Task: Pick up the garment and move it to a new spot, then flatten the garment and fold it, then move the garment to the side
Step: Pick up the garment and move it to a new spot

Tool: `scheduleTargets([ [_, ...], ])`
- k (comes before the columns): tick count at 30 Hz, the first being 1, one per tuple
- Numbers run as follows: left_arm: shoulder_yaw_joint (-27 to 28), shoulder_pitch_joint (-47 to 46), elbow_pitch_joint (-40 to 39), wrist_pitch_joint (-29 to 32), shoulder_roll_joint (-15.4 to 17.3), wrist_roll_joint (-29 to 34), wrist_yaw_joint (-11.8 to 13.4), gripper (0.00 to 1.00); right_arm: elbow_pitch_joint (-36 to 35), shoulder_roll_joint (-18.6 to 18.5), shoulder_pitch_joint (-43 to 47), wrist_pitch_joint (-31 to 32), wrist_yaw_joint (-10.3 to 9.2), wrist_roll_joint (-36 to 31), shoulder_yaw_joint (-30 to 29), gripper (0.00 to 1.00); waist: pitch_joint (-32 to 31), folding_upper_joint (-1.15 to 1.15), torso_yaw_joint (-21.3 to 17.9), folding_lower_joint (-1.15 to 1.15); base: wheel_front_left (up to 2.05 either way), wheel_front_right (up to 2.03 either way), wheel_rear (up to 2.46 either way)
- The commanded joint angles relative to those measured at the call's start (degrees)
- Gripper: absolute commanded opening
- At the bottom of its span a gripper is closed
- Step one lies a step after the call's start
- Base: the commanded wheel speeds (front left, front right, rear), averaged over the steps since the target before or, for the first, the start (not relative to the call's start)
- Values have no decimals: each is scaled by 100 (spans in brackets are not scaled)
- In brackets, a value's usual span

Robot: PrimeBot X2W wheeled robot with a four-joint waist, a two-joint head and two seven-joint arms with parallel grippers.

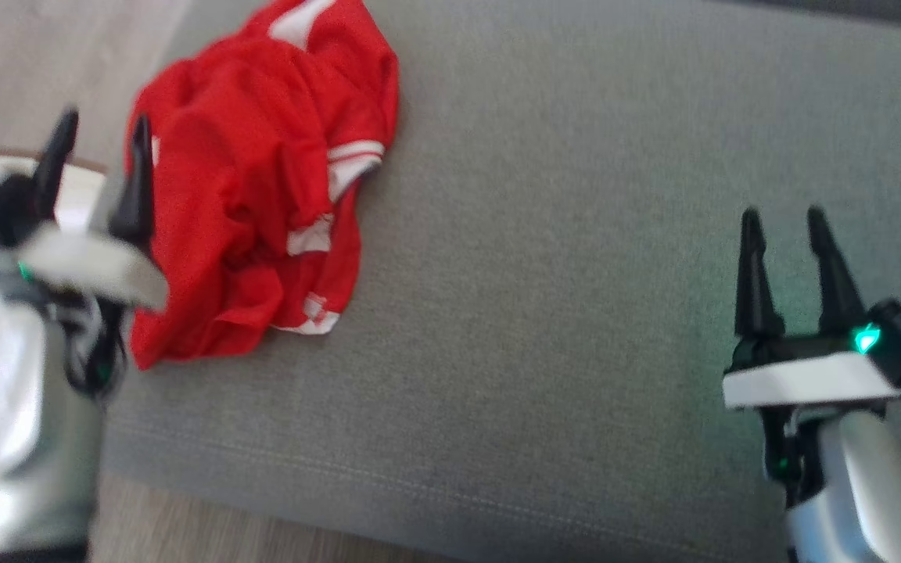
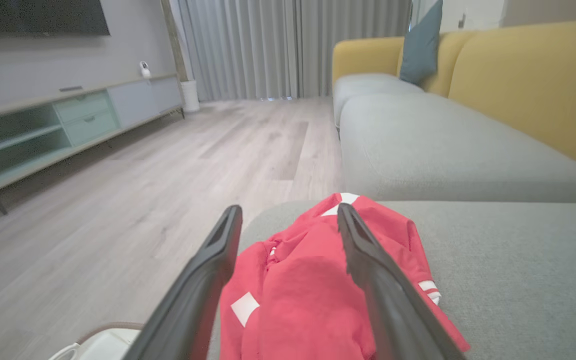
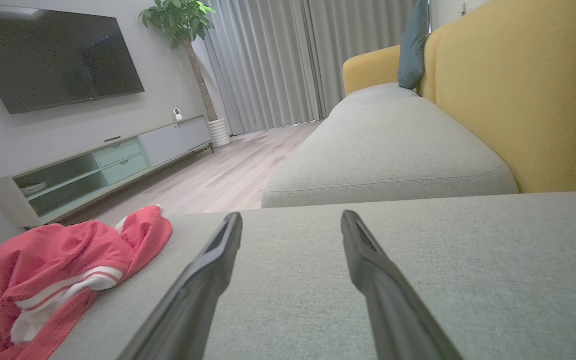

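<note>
Garment (image 1: 263, 180), red with white trim, lies crumpled on a grey sofa seat (image 1: 576, 274), upper left of the frame; left jaws open at its left edge; right jaws open, lower right, well apart; best pinch a thick fold near the middle, then lift.

Pale wood floor (image 2: 118, 200); grey curtains (image 2: 293, 45); yellow-backed grey sofa (image 3: 393, 150); wall-mounted television (image 3: 58, 55); low media cabinet (image 3: 93, 170).
</note>
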Motion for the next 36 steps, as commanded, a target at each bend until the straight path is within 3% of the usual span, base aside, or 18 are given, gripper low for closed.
scheduleTargets([
  [1,72,-523,7,132,395,-99,-19,100,-238,-33,-266,-61,44,-66,92,100,373,0,-170,0,0,0,0],
  [7,-1254,-1689,945,849,1121,-1314,-36,100,-396,-33,-495,-42,44,-113,73,100,744,0,-428,0,0,0,0],
  [13,-2090,-2439,1621,1304,1639,-2396,-37,100,-514,-33,-478,-39,44,-87,192,100,978,0,-660,0,0,0,0],
  [27,-3300,-3163,2646,1627,2072,-3403,-38,100,-746,-33,-518,-27,44,-61,278,100,1347,0,-988,0,0,0,0],
  [28,-3366,-3184,2695,1631,2074,-3470,-38,89,-750,-33,-522,-28,44,-59,273,100,1358,0,-997,0,0,0,0],
  [29,-3413,-3207,2750,1612,2077,-3532,-38,0,-751,-33,-524,-29,44,-56,268,100,1365,0,-1002,0,0,0,0],
  [36,-3628,-3433,3035,1069,2073,-3773,-38,0,-676,-33,-533,-38,44,-26,223,100,1234,0,-924,0,0,0,0],
])
